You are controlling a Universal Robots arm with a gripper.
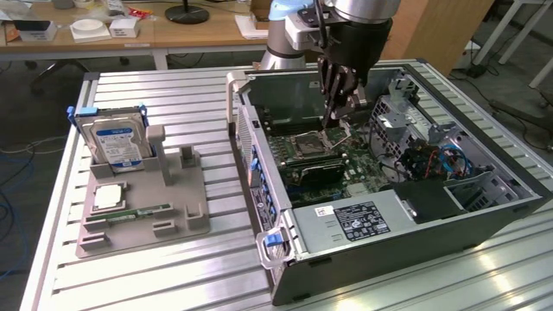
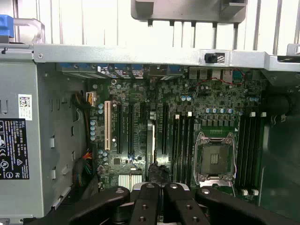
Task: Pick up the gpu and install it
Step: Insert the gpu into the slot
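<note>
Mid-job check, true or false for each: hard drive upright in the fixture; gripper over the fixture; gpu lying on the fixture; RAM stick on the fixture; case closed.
1. The hard drive stands upright in the grey fixture. True.
2. The gripper is over the fixture. False: it is inside the case, above the motherboard.
3. The gpu lies on the fixture. False: it stands on edge on the motherboard.
4. A RAM stick lies on the fixture. True.
5. The case is closed. False: its side is open.
</note>
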